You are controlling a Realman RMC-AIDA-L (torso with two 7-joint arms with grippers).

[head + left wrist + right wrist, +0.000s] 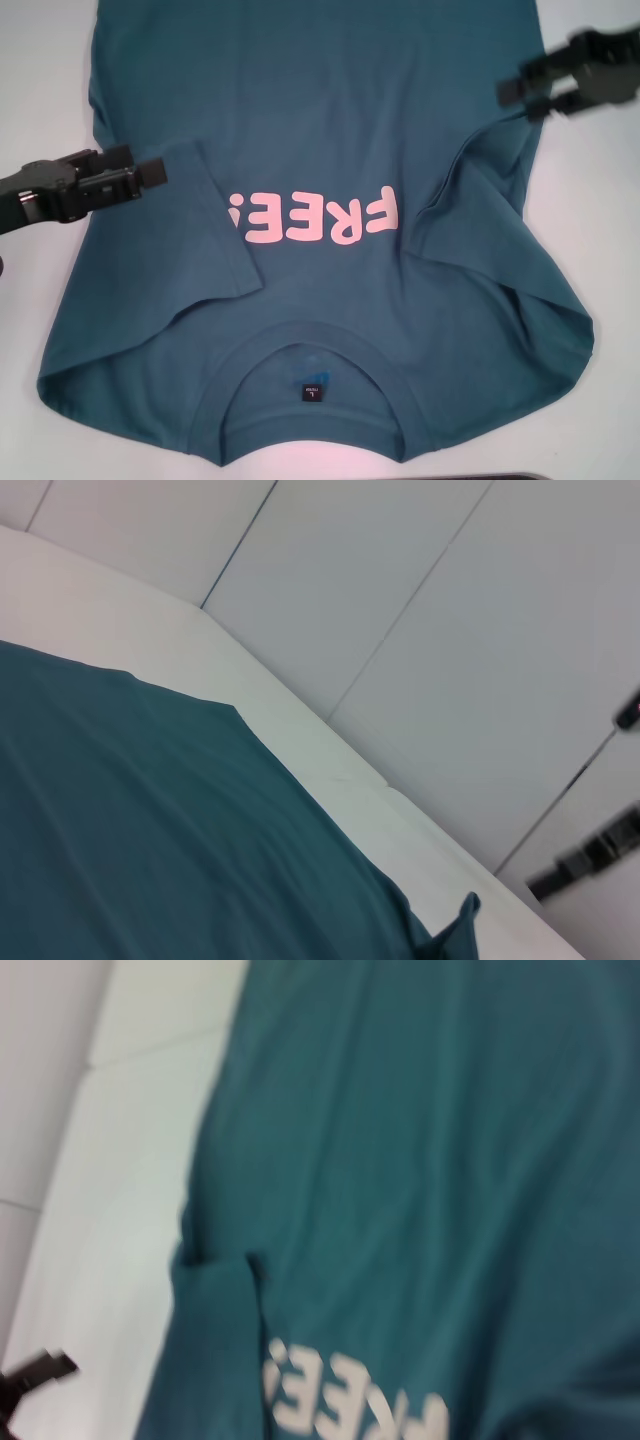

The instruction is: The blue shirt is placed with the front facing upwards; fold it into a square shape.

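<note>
Lying front-up, the blue shirt (pixel 330 130) points its collar toward the frame's bottom; left claw (pixel 152 173) and right claw (pixel 520 95) hover released.

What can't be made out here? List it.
- Shirt hem: cut off by the head view's top edge.
- Neck label text: too small, head view.
- Left gripper fingers: edge-on, head view.
- Print's last character: partly under the folded sleeve.

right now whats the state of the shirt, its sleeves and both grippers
dark teal-blue cotton t-shirt: front up, pink print showing, not yet square
left sleeve: folded in over the chest
right sleeve: folded in, rumpled
left gripper: empty, over the left sleeve
right gripper: empty, at the right edge
</note>
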